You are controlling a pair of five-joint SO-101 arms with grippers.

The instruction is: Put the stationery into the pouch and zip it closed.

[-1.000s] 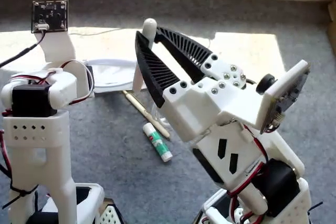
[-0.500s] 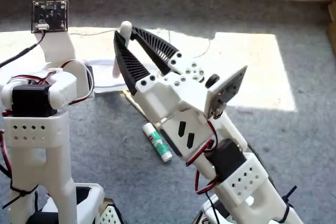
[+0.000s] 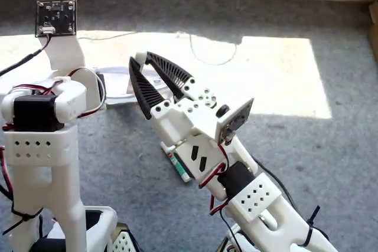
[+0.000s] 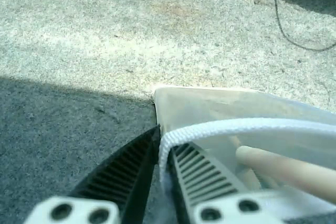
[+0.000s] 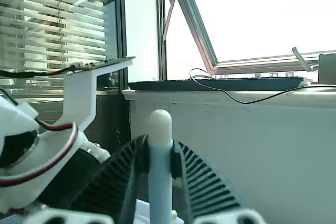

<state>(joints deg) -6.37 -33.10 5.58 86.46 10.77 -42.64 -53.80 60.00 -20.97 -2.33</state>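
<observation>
The right gripper is clenched on a white pen. Its black ribbed fingers press on the barrel from both sides, and the pen's rounded end stands out past the fingertips. In the high view this gripper hangs above the desk, a grey, carpet-like surface, with the pen over the pouch. The right arm slants up from the near right toward the middle of the scene.

The pouch, clear with a white zip band, is held up by its edge at the far left of the desk, half in a bright patch of sun. The left gripper is closed on the pouch's edge, with the white band pinched between its two dark fingers at the corner of the pouch. The left arm stands at the near left, folded forward over that spot.

A wooden pencil shows in the left wrist view, close beside the left gripper and against the pouch's clear wall. Whether it is inside the pouch or lies against it cannot be told.

A glue stick, white with a green label, lies on the desk outside the pouch, near its right end and partly under the right arm.

A thin cable loops across the sunlit part at the far side.
</observation>
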